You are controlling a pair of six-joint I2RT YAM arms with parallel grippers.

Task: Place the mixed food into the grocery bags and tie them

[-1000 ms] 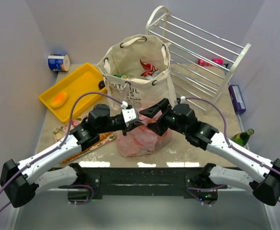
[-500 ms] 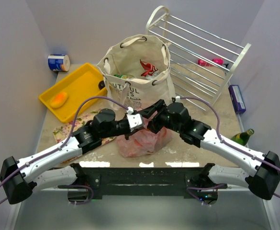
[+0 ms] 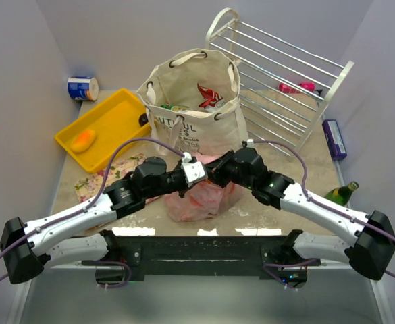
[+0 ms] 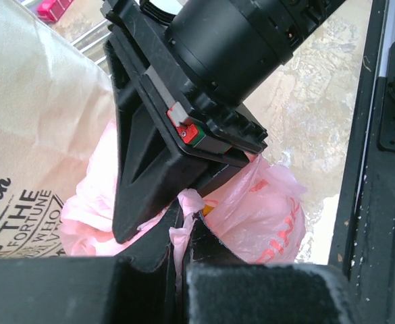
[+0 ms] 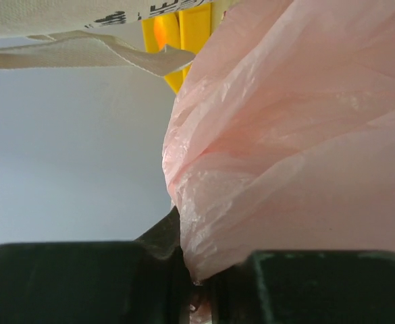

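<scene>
Right gripper (image 3: 215, 174) has closed and shifted left since one second ago, meeting the left gripper (image 3: 194, 171) over the thin translucent pink plastic bag (image 3: 198, 200).

Right jaws, spread wide a second ago, are now pressed together on a fold of the bag's film; the right wrist view shows pink film running down between the black fingers (image 5: 62, 280). Left jaws pinch a twisted strand of the same film, as before. Both arms reach toward the middle, and the gripper tips sit just beside each other. The bag rests at the middle of the tabletop's near edge, just in front of the large cream canvas tote (image 3: 197, 128), unmoved. A red packet (image 3: 207, 94) shows inside the tote.
</scene>
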